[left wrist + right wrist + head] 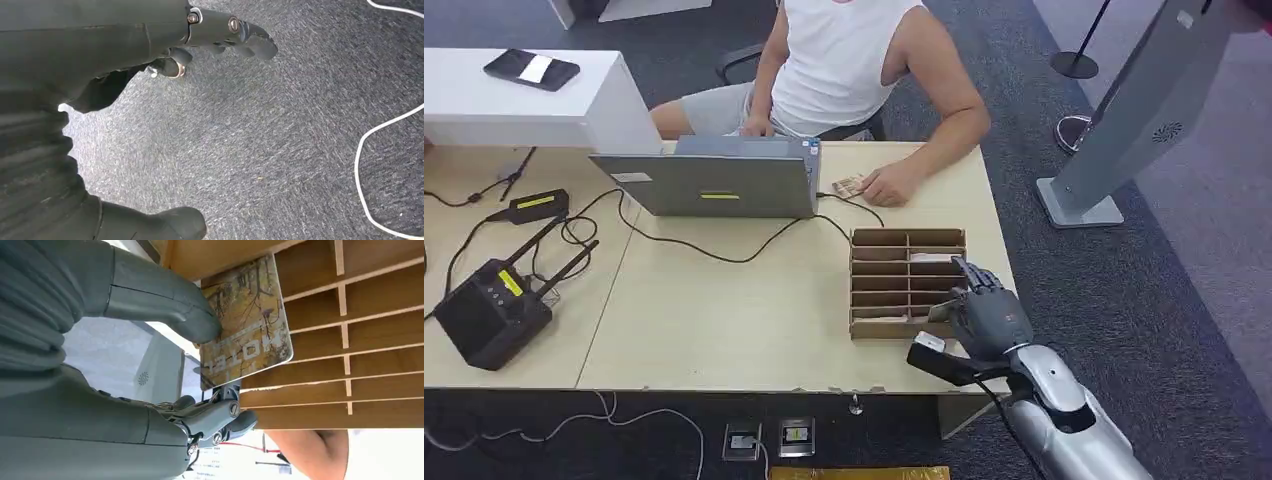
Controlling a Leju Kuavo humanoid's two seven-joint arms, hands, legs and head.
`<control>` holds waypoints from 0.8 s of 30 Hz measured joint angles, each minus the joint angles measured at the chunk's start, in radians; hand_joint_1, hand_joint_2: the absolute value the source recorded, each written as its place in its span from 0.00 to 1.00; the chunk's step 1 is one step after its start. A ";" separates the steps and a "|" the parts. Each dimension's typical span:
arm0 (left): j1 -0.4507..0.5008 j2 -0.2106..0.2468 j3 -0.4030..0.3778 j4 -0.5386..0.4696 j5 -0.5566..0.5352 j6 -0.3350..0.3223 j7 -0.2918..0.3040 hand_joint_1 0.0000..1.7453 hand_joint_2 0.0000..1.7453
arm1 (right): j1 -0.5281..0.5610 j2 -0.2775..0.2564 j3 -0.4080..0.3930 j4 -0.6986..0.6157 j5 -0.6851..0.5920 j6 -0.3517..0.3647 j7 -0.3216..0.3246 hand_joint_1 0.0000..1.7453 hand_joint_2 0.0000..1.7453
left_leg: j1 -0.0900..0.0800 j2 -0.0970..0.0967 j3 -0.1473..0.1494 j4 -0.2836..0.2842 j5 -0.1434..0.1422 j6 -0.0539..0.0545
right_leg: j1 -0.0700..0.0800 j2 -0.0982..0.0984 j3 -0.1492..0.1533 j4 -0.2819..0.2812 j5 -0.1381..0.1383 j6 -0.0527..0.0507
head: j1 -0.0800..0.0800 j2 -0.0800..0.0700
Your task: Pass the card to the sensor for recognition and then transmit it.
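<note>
On the far left of the desk [724, 330] sits a black router [486, 310], with its antennas and a yellow label, near the front edge. A charger [536, 205] and cables [714, 250] lie behind it. At the far middle stands an open laptop [714, 182], and behind it sits a person whose hand [886, 186] rests on the desk by some small cards. To the right, near the front edge, lies the wooden tray [908, 283] of slots.

The right hand [986, 312] is at the tray's right end. Its thumb [165, 310] and fingers [220, 412] pinch the card [247, 325], a printed hotel card, which is partly out over the slots. The left hand [225, 35] hangs over the carpet [260, 150], fingers loosely curled, holding nothing.

The step in hand looks like the pick-up: the card is gripped but not yet clear of the tray. Next it should be lifted free and carried to the sensor, keeping the pinch firm so the thin card does not slip.
</note>
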 joint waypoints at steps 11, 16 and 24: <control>0.000 -0.005 0.000 0.000 0.000 0.008 0.000 0.00 1.00 | -0.019 0.005 0.000 0.025 0.003 -0.004 -0.002 1.00 1.00 | 0.000 0.000 0.000 0.000 0.000 0.000 | 0.000 0.000 0.000 0.000 0.000 0.000 | 0.000 0.000; -0.002 -0.006 0.000 0.000 -0.003 0.008 0.000 0.00 1.00 | -0.046 0.006 -0.003 0.038 0.008 -0.026 -0.021 1.00 1.00 | 0.000 0.000 0.000 0.000 0.000 0.000 | 0.000 0.000 0.000 0.000 0.000 0.000 | 0.000 0.000; -0.017 -0.007 0.000 0.000 -0.026 0.000 0.003 0.00 1.00 | -0.225 -0.005 -0.067 0.050 0.016 -0.076 -0.059 1.00 1.00 | 0.000 0.001 0.000 0.000 0.001 -0.001 | 0.000 0.001 -0.001 0.000 0.003 -0.001 | 0.000 0.000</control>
